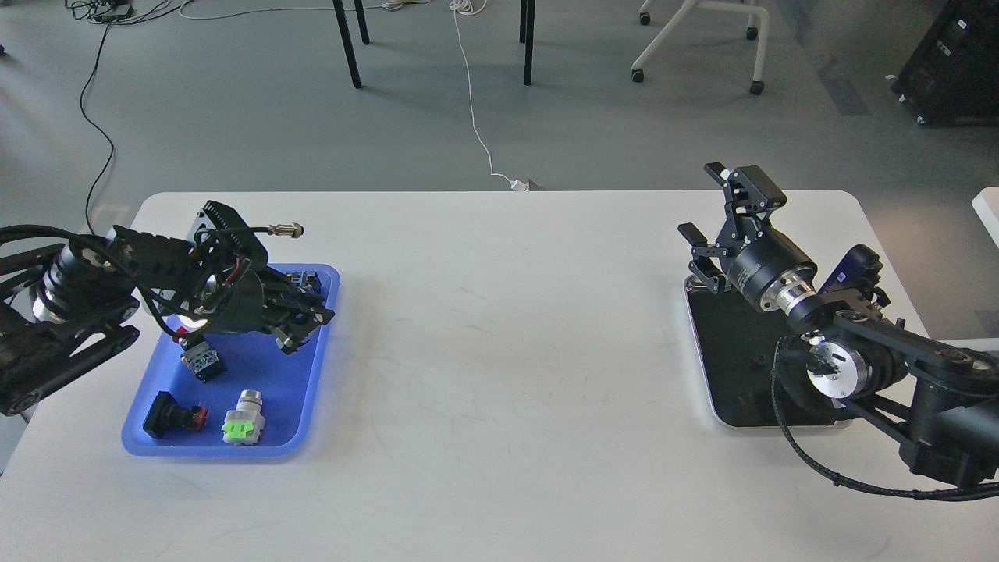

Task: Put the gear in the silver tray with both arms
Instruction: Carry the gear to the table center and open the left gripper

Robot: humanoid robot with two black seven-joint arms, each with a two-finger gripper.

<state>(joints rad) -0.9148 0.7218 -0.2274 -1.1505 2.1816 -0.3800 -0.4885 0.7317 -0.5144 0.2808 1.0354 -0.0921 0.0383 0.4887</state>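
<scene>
Surface: white table [499, 375], grey floor beyond at 12 o'clock.
Silver tray [730, 367]: at 3 o'clock near the table's right edge, long axis near-to-far.
Blue tray [257, 406]: at 9 o'clock, holding small parts.
Middle: bare tabletop between trays.
Left gripper [300, 324]: low over the blue tray, spread unclear.
Right gripper [714, 226]: fingers wide apart, holding nothing, above the silver tray's far end.

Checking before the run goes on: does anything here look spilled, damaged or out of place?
Nothing stands out. The parts sit inside the blue tray, and the silver tray lies flat at the table's right.
</scene>
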